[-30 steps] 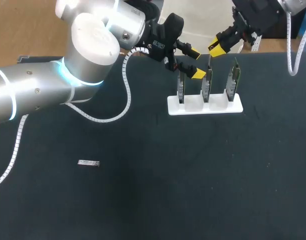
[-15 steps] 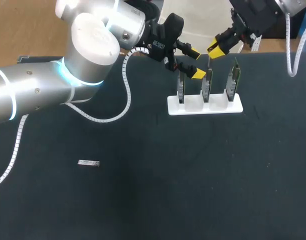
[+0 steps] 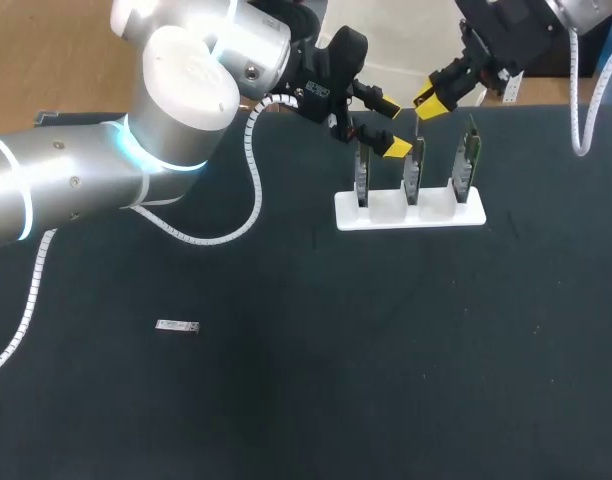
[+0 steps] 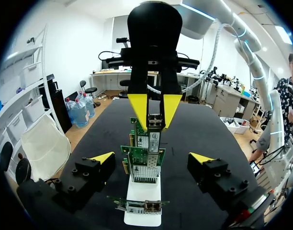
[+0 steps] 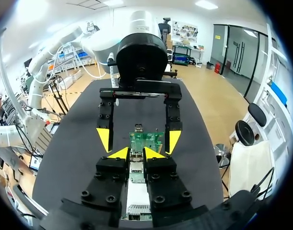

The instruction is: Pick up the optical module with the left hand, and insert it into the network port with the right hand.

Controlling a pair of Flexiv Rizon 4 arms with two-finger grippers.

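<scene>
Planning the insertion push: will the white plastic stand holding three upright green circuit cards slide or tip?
The white plastic stand looks low and narrow, with no clamp visible, so it may slide. The green circuit cards rise above it, so a push near their tops could tip it.

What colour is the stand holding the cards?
The stand is white, clearest in the head view.

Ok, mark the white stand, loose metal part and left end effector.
white stand (image 3: 386, 215): head view, base's front edge.
loose metal part (image 3: 176, 326): head view, its middle.
left end effector (image 3: 391, 126): head view, between fingertips.
</scene>
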